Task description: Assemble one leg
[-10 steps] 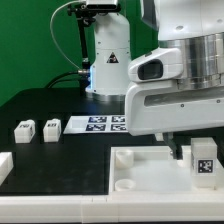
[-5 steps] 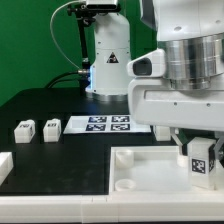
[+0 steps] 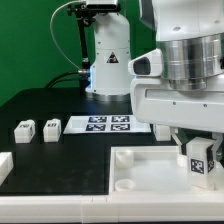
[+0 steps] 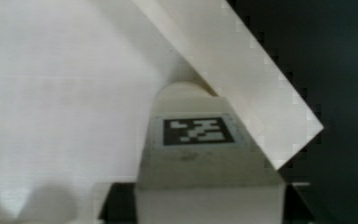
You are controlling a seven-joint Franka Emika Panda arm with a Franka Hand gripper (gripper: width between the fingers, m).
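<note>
My gripper is shut on one leg, a small white block with a black-and-white tag on its face. I hold it upright on the right-hand corner of the large white panel. In the wrist view the leg sits between my dark fingers, with the gripper closed on its sides. The panel's raised rim runs diagonally behind it. Two more legs lie on the black table at the exterior view's left.
The marker board lies flat behind the panel. The robot's white base stands at the back. Another white part shows at the exterior view's left edge. The panel has round sockets near its corners.
The wrist has turned a little between one second ago and half a second ago, and the gripper has closed on the leg. The gripper and leg have turned a little since.
</note>
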